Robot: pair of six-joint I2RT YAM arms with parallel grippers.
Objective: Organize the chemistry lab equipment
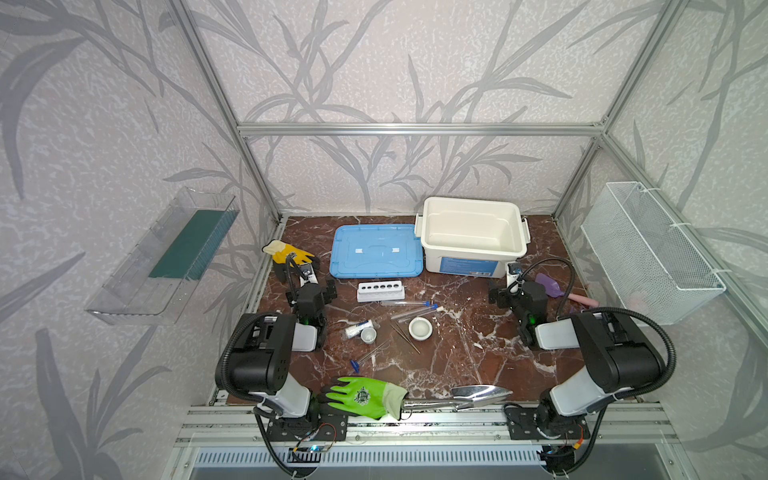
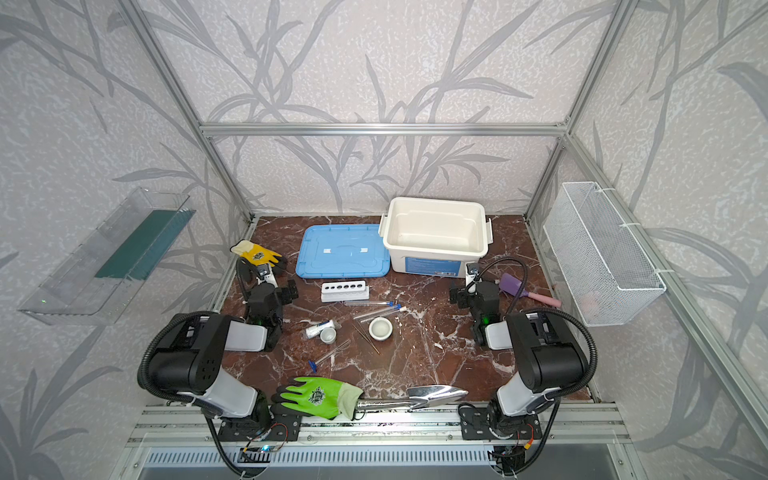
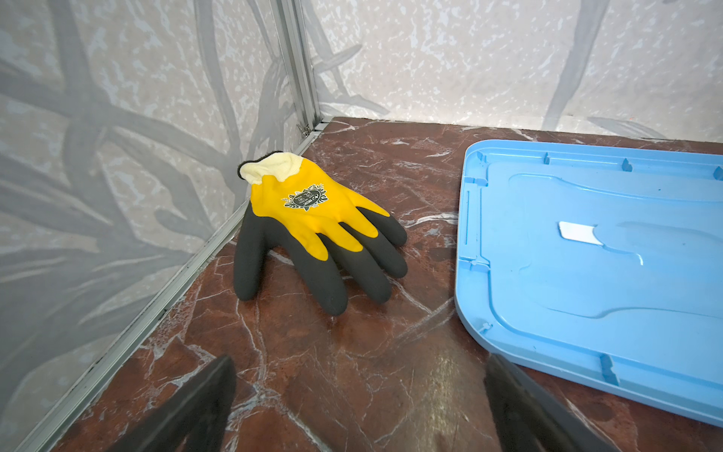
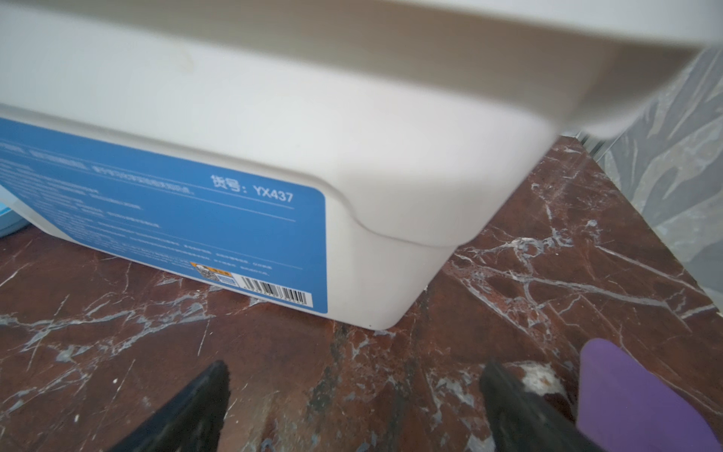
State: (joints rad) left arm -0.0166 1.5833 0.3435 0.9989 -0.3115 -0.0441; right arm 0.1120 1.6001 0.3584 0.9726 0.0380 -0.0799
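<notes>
Left gripper [image 3: 360,368] gapes empty near the yellow glove [image 3: 313,227] at the far left corner of the table [image 1: 478,353]; right gripper [image 4: 354,371] gapes empty beside the white bin [image 4: 352,156]. Rack [image 1: 380,291], test tubes [image 1: 405,304] and bowl [image 1: 419,328] sit mid-table, between them

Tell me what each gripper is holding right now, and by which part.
Nothing is held. The left gripper is open and empty near the yellow glove; the right gripper is open and empty in front of the white bin.

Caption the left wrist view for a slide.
Open left gripper faces a yellow glove lying in the corner, with the blue lid nearby.
</notes>
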